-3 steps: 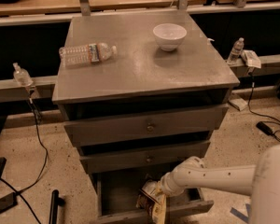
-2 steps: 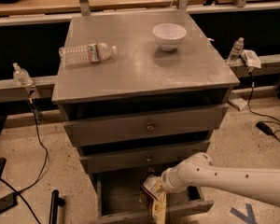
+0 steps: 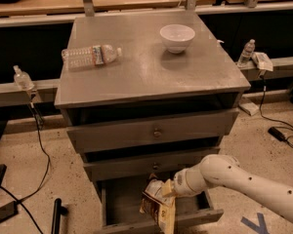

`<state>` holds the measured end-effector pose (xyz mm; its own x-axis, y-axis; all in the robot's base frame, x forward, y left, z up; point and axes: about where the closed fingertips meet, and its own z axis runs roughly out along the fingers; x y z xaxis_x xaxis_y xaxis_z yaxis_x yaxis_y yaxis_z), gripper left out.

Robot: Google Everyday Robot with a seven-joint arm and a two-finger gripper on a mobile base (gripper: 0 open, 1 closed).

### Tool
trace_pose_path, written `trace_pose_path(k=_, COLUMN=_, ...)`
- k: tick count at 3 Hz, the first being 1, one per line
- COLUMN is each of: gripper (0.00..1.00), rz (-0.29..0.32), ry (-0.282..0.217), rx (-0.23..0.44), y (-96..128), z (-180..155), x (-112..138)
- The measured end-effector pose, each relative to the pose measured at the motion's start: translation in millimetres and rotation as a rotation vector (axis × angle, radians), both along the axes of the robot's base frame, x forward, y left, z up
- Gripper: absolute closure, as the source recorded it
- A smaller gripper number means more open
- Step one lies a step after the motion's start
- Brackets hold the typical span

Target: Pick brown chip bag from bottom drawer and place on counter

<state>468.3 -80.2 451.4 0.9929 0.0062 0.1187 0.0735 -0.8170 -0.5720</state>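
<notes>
The gripper (image 3: 169, 189), below the front edge of the counter (image 3: 151, 82), is clamped on the bag (image 3: 158, 206). The bag has come up slightly, hanging over the front of the drawer (image 3: 124, 199). The lift seems begun, with placement still ahead.

— Where is the light coming from?
— It is falling from overhead, fairly evenly. The counter (image 3: 151, 77) is giving off a soft sheen, and the white bowl (image 3: 177, 37) is casting a faint shadow toward the front.
— And lower down?
— It is looking much dimmer there. The overhang is shading the drawer fronts. The bottom drawer (image 3: 122, 199) is sitting in gloom, where the gripper (image 3: 167, 189) is clamping the top of the brown chip bag (image 3: 158, 209). The pale arm (image 3: 234, 177) is catching the light.
</notes>
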Motion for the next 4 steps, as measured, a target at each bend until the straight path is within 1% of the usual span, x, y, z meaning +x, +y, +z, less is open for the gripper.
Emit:
trace_pose_path(k=1, gripper=1.00, rz=0.012, ry=-0.007, rx=-0.009, y=0.6, z=-5.0, x=-0.2)
trace_pose_path(k=2, gripper=1.00, rz=-0.007, ry=0.038, rx=0.063, y=-2.9, z=-2.7, x=2.9)
trace_pose_path(k=3, gripper=1.00, rz=0.031, ry=0.047, rx=0.180, y=-20.5, z=23.2, x=4.6)
trace_pose_path(k=4, gripper=1.00, rz=0.070, ry=0.003, rx=0.233, y=-47.9, z=81.0, x=6.2)
